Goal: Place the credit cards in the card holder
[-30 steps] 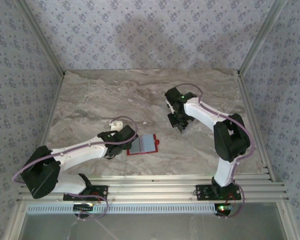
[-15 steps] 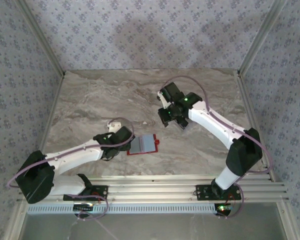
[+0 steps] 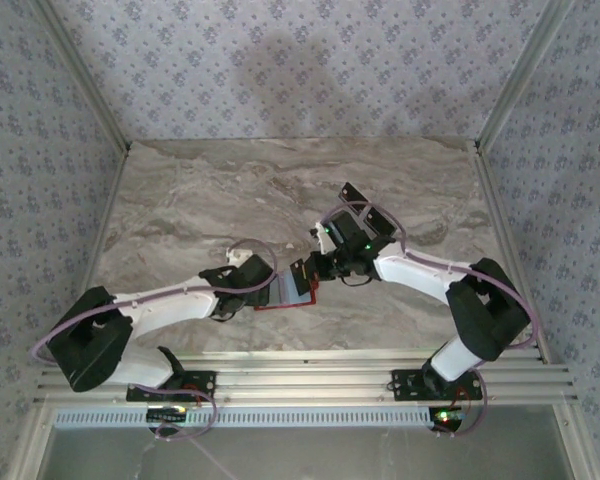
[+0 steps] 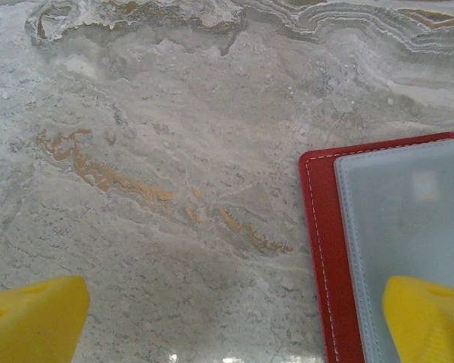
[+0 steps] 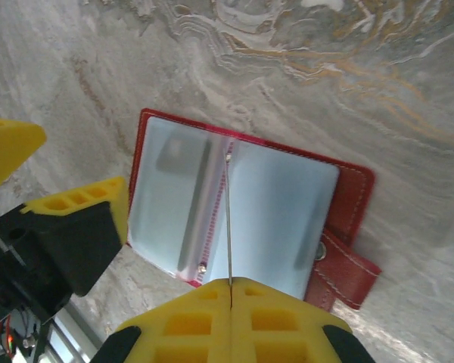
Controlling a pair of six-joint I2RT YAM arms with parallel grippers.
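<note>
Card holder (image 3: 292, 292): red, lying open on the marble table (image 3: 200, 200) near the front middle, clear pockets facing up, clasp tab out to one side.
Left gripper (image 4: 231, 321): spread wide, holding nothing; one yellow finger (image 4: 427, 318) over the holder's clear pocket, the other over bare marble.
Right gripper (image 5: 230, 281): pinched tight on a credit card (image 5: 228, 219).
Credit card: thin, edge-on to the right wrist camera, over the holder's right-hand pocket, at an angle to the centre fold; contact with the fold impossible to tell.
</note>
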